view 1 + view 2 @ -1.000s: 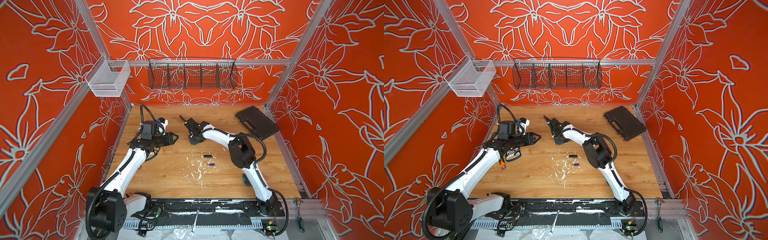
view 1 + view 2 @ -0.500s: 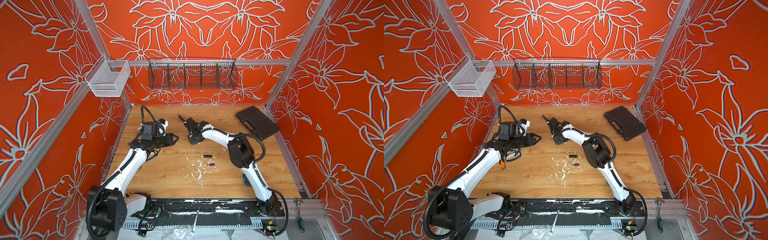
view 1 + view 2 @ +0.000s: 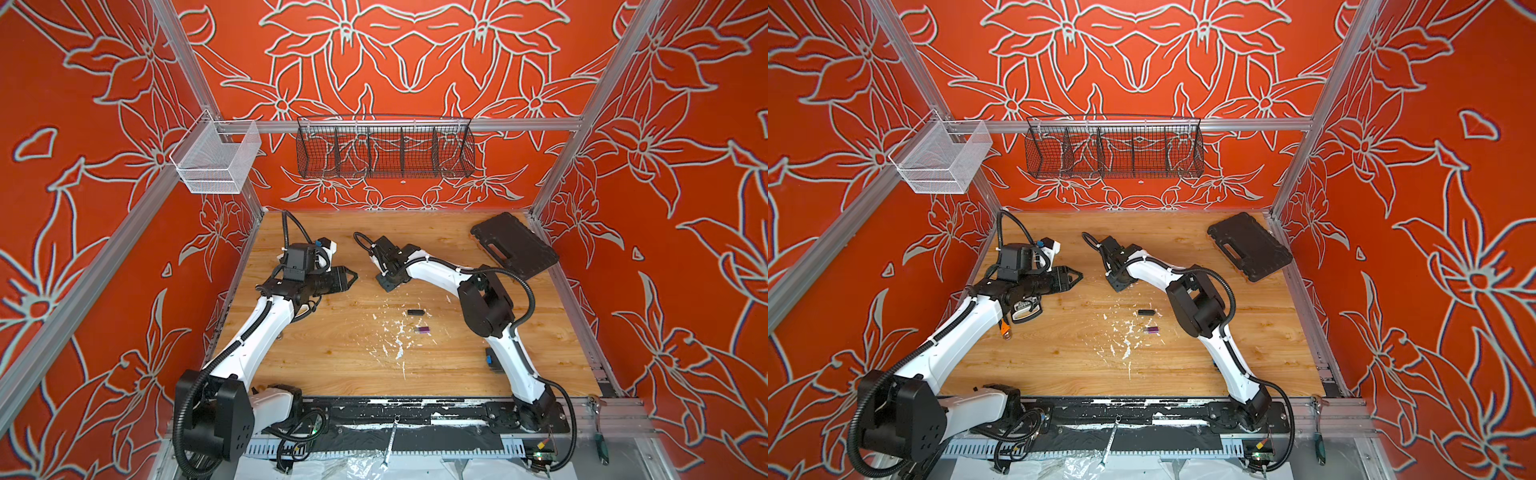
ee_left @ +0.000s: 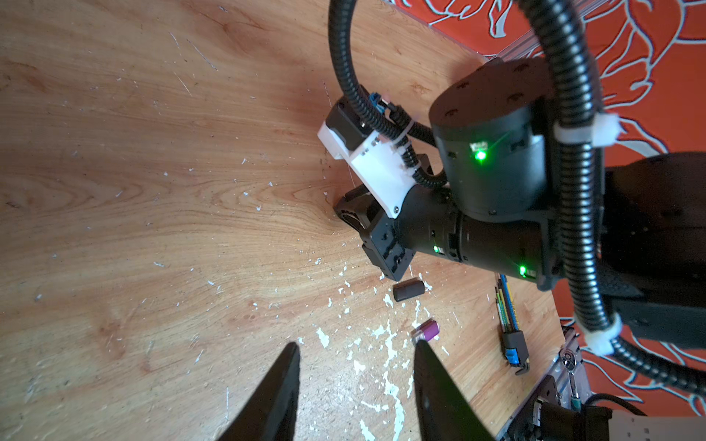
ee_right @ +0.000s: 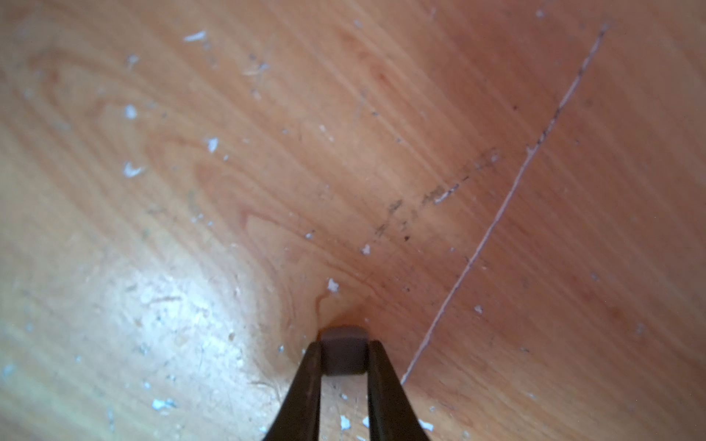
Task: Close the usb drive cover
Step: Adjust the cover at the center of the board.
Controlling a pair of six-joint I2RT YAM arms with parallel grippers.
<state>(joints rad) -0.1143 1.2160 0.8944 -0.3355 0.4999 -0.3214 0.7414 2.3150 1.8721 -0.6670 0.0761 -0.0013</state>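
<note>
**Chief:** Top views?

**Inspector:** The left claw (image 3: 353, 277) hangs over the bench (image 3: 332, 353). The right claw (image 3: 385, 286) points down at the boards, its tips too small to read here. The purple drive (image 3: 423, 330) lies mid-bench among white flecks. It is near a black piece (image 3: 415, 312) and well apart from both claws. A black case (image 3: 513, 245) sits in the far right corner. Both top views agree.

**Chief:** Left wrist?

**Inspector:** The fingers (image 4: 282, 389) are spread with nothing between them. The drive (image 4: 428, 331) lies just beyond one tip, with the black piece (image 4: 408, 290) farther on. I cannot tell whether its cover is on.

**Chief:** Right wrist?

**Inspector:** The right claw (image 5: 344, 343) pinches a small grey block (image 5: 344, 353) low against the bench. Whether the block touches the wood, or is the cover, I cannot tell.
</note>
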